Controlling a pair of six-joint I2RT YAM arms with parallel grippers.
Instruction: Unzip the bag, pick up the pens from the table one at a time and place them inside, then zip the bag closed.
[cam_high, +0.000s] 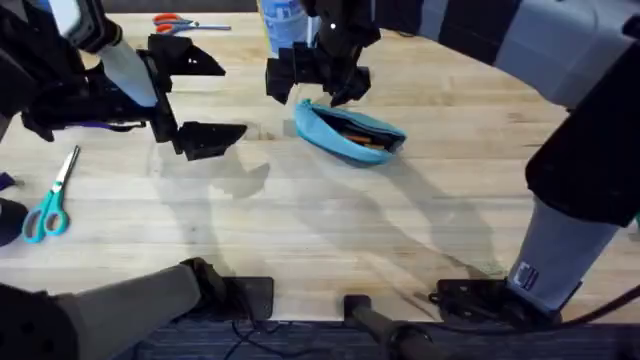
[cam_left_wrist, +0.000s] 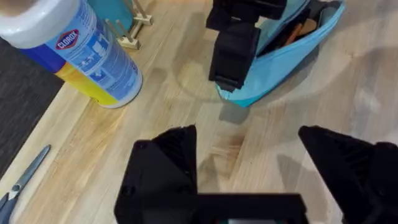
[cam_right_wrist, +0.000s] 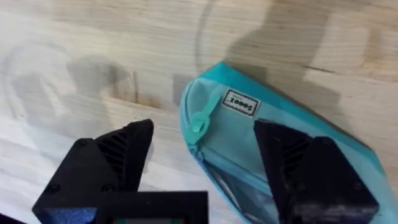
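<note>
Overhead view is showing the wooden desk (cam_high: 330, 225) carrying everything, its plank grain running across. Toward the far edge, near the middle, the turquoise bag (cam_high: 350, 132) is lying on its side with its zipper partly undone, and orange pens (cam_high: 362, 138) are showing inside the gap. The right tool (cam_high: 318, 78) is hanging just above the bag's left end with its black fingers apart; in the right wrist view those fingers are straddling the end of the bag, where the zipper pull tab (cam_right_wrist: 198, 122) is sitting free between them, apart from both. The left tool (cam_high: 190, 98) is hovering over the desk's left part, well apart from the bag, fingers spread and gripping nothing. A Clorox wipes canister (cam_left_wrist: 74, 50) is standing upright by the far edge. Teal-handled scissors (cam_high: 50, 205) are lying near the left edge, and orange-handled scissors (cam_high: 185, 22) are resting at the far left corner.
</note>
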